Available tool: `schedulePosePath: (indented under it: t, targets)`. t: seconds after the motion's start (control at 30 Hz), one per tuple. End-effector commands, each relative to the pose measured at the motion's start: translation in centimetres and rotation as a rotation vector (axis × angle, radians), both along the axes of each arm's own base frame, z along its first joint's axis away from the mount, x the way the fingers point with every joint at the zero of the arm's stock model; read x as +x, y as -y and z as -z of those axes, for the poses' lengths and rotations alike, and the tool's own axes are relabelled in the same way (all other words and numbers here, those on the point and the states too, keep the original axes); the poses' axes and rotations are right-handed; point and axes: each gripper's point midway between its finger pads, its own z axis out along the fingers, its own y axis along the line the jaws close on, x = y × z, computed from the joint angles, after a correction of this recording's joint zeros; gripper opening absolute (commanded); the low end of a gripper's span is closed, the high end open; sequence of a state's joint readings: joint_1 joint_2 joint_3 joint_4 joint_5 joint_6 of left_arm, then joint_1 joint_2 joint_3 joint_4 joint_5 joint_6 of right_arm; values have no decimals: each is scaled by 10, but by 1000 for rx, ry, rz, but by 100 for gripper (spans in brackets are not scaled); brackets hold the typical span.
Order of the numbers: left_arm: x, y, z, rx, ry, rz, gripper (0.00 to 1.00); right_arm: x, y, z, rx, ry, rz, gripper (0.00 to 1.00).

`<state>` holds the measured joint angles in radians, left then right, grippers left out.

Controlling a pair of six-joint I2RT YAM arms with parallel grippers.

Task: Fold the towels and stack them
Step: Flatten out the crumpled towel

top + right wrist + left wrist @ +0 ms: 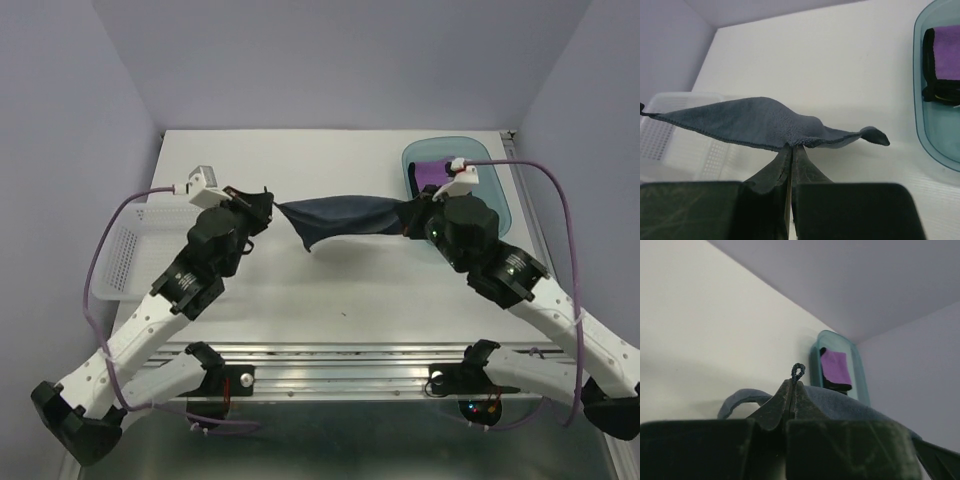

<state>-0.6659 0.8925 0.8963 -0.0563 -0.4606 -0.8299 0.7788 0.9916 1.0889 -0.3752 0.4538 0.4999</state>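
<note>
both arm bases sit at the bottom of the top view, and the arms reach up and inward over the white table (330,290). left gripper (262,210) and right gripper (408,218) each pinch one end of the dark navy towel (340,215), which hangs stretched between them above the table, with a loose corner drooping near its left end. behind the right gripper lies the teal tray (495,205) with the purple towel (432,172) folded in it. the white mesh basket (125,250) stands at the table's left edge, beside the left arm.

left wrist view: the left gripper (791,390) has its jaws pressed together on the navy towel (840,402), a small loop of edging poking up past the tips. the cloth runs off to the right. farther away, the tray (815,360) holds the purple towel (834,367), with black showing under it.

right wrist view: the right gripper (791,150) is clamped tight on the towel's near edge, and the navy towel (750,122) spreads out to the left, off the table. the basket (670,135) shows beyond it at left. at right, the tray (935,130) holds the purple towel (947,52), resting on black cloth.
</note>
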Motion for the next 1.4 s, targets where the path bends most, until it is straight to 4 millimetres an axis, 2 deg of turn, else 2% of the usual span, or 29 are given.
schedulePosePath:
  t: [0.0, 0.07, 0.1, 0.13, 0.2, 0.23, 0.3, 0.4, 0.47, 0.57, 0.63, 0.7, 0.73, 0.77, 0.8, 0.83, 0.87, 0.9, 0.93, 0.97, 1.03, 1.07, 1.1, 1.13, 1.17, 1.2, 1.23, 1.33, 1.37]
  targets:
    - [-34, 6, -45, -73, 171, 162, 0, -37, 12, -47, 178, 90, -88, 1]
    - [-55, 8, -53, -108, 208, 245, 0, -54, 5, -36, 230, 79, -173, 1]
    - [-71, 16, -50, -130, 217, 329, 0, -66, 6, -36, 272, 84, -209, 1]
    - [-74, 22, -43, -138, 200, 364, 0, -75, 4, -42, 290, 95, -252, 1]
    - [-94, 30, -46, -216, 231, 463, 0, -93, -9, -35, 341, 55, -361, 1]
    - [-105, 33, -51, -246, 256, 513, 0, -102, -11, -47, 403, 92, -402, 1]
    - [-114, 33, -54, -271, 272, 541, 0, -111, -16, -44, 427, 83, -453, 1]
    - [-117, 19, -62, -291, 299, 491, 0, -112, -10, -46, 437, 87, -430, 1]
    - [-114, 17, -58, -282, 287, 474, 0, -102, -5, -37, 424, 79, -369, 1]
    - [-86, 13, -37, -242, 215, 352, 0, -71, 12, -20, 362, 62, -176, 1]
    - [-69, 12, -23, -211, 168, 288, 0, -50, 15, -1, 301, 25, -76, 1]
    - [-40, 6, 0, -150, 94, 163, 0, -29, 27, 12, 238, 21, 60, 1]
    - [-30, 4, 7, -131, 70, 123, 0, -17, 23, 29, 186, -12, 95, 1]
    - [-15, 6, 27, -84, 11, 91, 0, -8, 23, 32, 151, -11, 126, 1]
    - [-6, 6, 24, -59, 17, 81, 0, 0, 23, 37, 127, -15, 149, 1]
    - [14, 4, 41, -13, -24, 60, 0, 16, 21, 54, 77, -45, 177, 1]
    - [23, 7, 47, -3, -42, 86, 0, 24, 17, 52, 77, -46, 179, 1]
    - [34, 7, 42, 13, -34, 95, 0, 33, 15, 56, 75, -54, 171, 1]
    - [48, -1, 48, 26, -56, 74, 0, 50, 25, 62, 81, -70, 201, 1]
    - [62, 0, 71, 56, -116, 72, 0, 66, 22, 73, 98, -87, 195, 1]
    - [81, 0, 73, 81, -129, 61, 0, 88, 26, 84, 129, -119, 181, 1]
    - [92, -3, 90, 101, -170, 45, 0, 101, 23, 99, 103, -140, 177, 1]
    - [101, -3, 86, 103, -161, 40, 0, 113, 25, 93, 102, -130, 187, 1]
    - [106, -2, 86, 106, -159, 43, 0, 120, 25, 95, 95, -133, 185, 1]
    - [114, -1, 98, 115, -184, 40, 0, 128, 23, 98, 84, -137, 176, 1]
    - [122, -3, 94, 110, -177, 34, 0, 138, 19, 103, 83, -153, 160, 1]
    - [128, -3, 104, 128, -198, 34, 0, 145, 22, 106, 77, -159, 161, 1]
    - [140, -2, 105, 130, -205, 47, 0, 160, 21, 114, 71, -181, 153, 1]
    - [142, -1, 113, 138, -221, 53, 0, 162, 21, 115, 65, -186, 152, 1]
